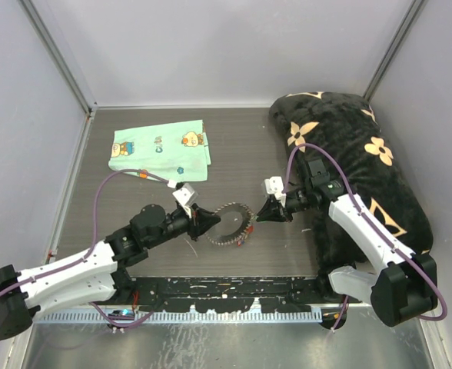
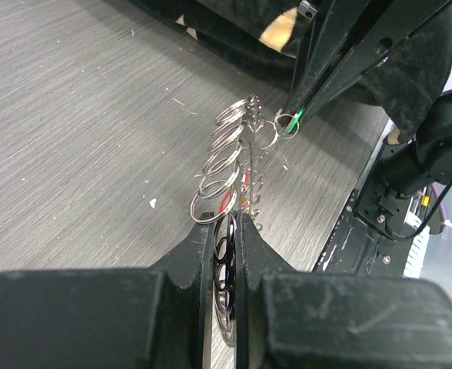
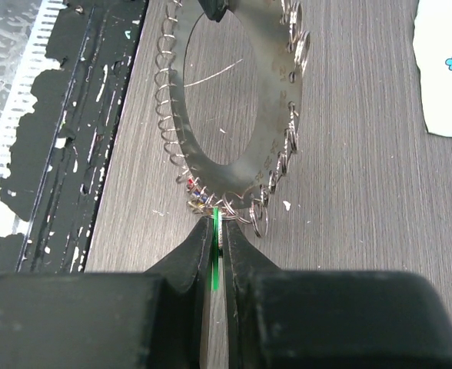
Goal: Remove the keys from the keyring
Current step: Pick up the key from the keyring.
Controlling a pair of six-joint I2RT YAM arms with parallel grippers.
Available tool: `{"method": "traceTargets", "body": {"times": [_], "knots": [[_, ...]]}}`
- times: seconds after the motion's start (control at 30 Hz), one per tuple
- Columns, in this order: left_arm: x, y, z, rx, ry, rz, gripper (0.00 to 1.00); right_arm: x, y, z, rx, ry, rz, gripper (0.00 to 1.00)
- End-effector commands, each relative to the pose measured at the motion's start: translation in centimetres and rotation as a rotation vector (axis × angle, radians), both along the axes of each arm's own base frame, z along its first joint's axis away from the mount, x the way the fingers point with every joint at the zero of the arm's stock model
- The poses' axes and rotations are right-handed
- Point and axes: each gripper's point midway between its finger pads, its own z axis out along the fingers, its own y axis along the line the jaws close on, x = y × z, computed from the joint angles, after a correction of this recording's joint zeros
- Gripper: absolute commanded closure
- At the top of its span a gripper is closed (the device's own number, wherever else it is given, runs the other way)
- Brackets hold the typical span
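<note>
Left claw point(image 2: 224, 224) clamps the keyring point(image 3: 272, 131) at its rim; opposite, right claw point(image 3: 215, 227) is clamped on the rim too.

A dark grey, wood-grained worktop point(image 1: 241, 146) spreads under both pairs of jaws, dotted with a few small white specks. A mint-green cloth point(image 1: 159, 151) printed with cartoon figures lies flat on it, beyond the left jaws and off to their left, well apart from them. In the right wrist view one corner of it shows ahead and to the right of the right jaws. A black plush cushion point(image 1: 349, 154) with tan flower shapes lies to the right of the right jaws, stretching from the far corner toward the near edge. A black strip point(image 1: 234, 292) with chipped paint runs along the near edge, on the near side of both jaws. Pale walls point(image 1: 226, 46) enclose the space.
</note>
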Motion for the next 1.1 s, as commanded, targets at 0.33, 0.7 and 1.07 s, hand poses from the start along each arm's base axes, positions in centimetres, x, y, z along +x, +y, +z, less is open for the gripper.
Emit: {"method": "traceTargets", "body": {"times": [0.33,0.7,1.07], "knots": [[1.9,0.8,3.5,-0.275,-0.102,0.129,1.00,2.7,-0.3,2.2,-0.042,-0.056,-0.100,0.99],[3.2,-0.1,-0.1,-0.294,-0.042,0.175,0.82,4.4,-1.0,2.1,-0.109,-0.073,-0.177,0.99],[3.2,-0.7,-2.4,-0.295,0.008,0.170,0.49,4.6,-1.1,1.6,-0.129,-0.042,-0.194,0.99]]}}
